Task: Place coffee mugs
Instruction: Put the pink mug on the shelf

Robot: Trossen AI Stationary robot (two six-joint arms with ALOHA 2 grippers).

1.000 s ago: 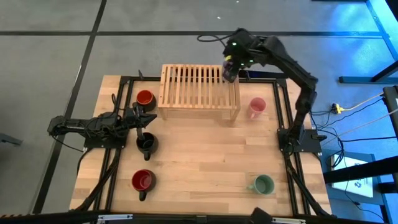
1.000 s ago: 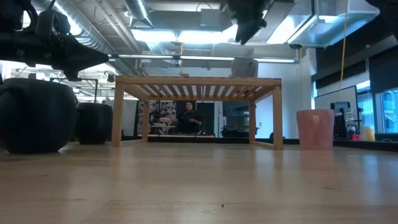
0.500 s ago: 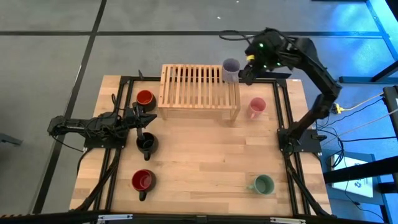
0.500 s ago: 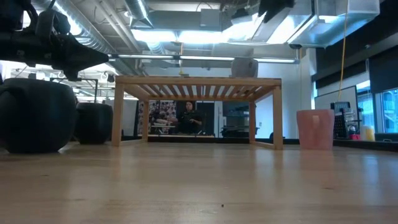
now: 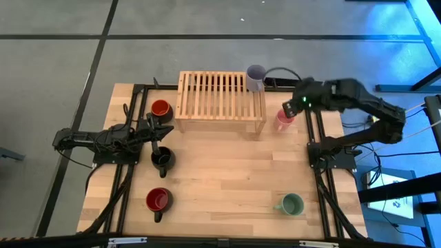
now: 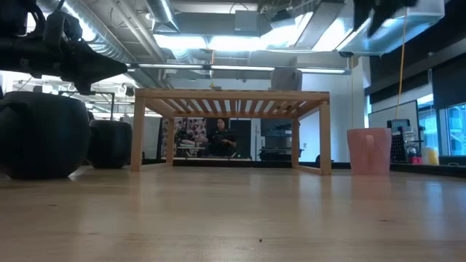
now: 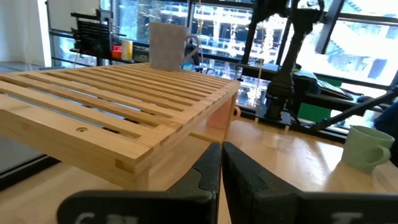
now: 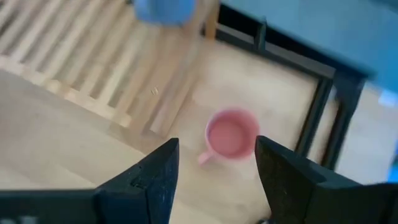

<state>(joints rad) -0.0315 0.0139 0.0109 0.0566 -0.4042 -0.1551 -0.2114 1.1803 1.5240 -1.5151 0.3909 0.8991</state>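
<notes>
The right gripper [image 8: 214, 171] looks down past its two dark fingers [image 8: 152, 177], which stand spread apart with nothing between them. Between and beyond them the pink mug [image 8: 229, 136] sits upright on the wooden table [image 8: 56, 143], its handle pointing toward the front of the table, the slatted wooden rack [image 8: 93, 56] just beside it. A blurred lavender mug [image 8: 165, 9] stands on the rack's corner, near a dark frame bar [image 8: 323, 99].

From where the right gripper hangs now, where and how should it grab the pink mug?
Probably from above, by the rim. The pink mug stands upright, mouth open to the open right gripper above it. Close one finger inside and one outside the wall, away from the handle, which juts out toward the front of the table.
</notes>
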